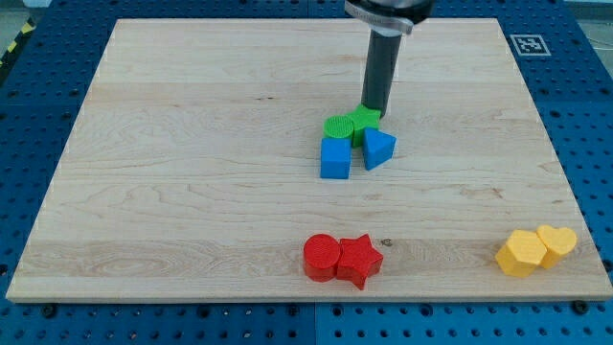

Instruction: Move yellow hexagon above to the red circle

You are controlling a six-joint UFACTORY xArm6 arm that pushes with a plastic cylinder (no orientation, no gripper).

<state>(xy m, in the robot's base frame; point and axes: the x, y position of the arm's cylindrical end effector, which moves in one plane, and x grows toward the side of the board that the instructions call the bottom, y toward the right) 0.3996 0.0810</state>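
Well apart, yellow hexagon (520,253) and red circle (322,257); red star (359,260) touches circle.

Premises: a laboratory or robot test bench. Evidence: a light wooden board (192,144) lies on a blue perforated bench top (584,105) with a regular grid of mounting holes. A black-and-white fiducial marker (526,43) is fixed at the board's corner toward the view's top right. Yellow-and-black hazard tape (17,40) shows at the view's top left edge. A dark rod hangs over the board, my tip (372,108) at board level.
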